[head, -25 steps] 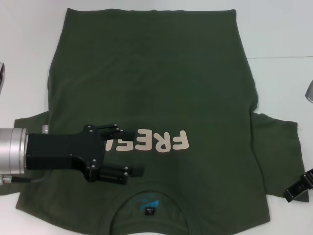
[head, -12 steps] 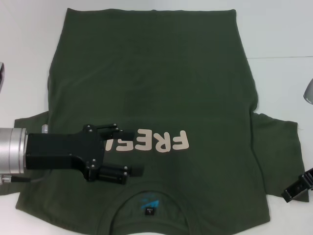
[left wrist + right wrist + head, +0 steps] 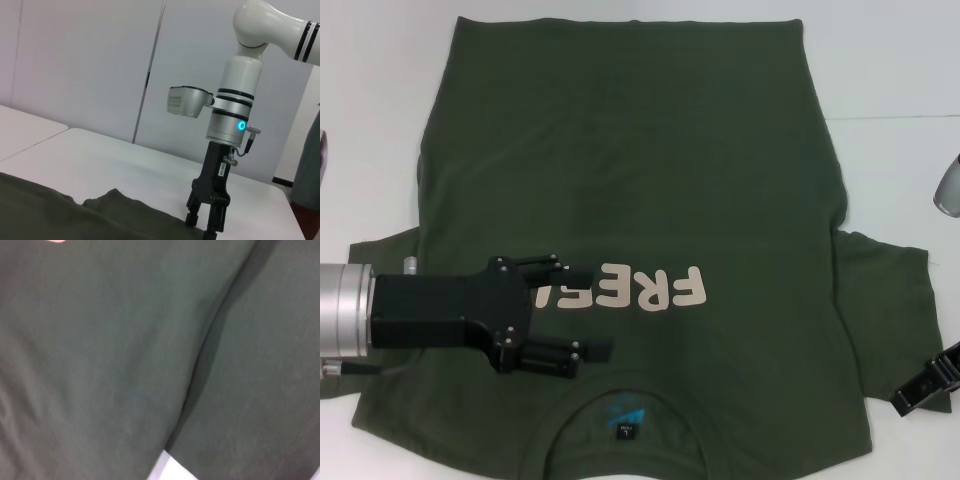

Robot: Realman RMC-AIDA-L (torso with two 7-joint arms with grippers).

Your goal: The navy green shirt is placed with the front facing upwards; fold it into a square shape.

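Olive: one navy green shirt [image 3: 640, 180] flat; left tool [image 3: 598, 312] open above, right tool [image 3: 204, 227] open

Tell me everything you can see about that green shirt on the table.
The navy green shirt is a dark olive short-sleeved tee of soft, cotton-like cloth, lying front up on the white table. Pale pink lettering crosses the chest, and a small blue label sits inside the round neck, which is nearest the camera. The sleeve on the robot's right lies spread flat. The left gripper, open, is over the chest, partly covering the print. The right gripper is at the right sleeve's edge.
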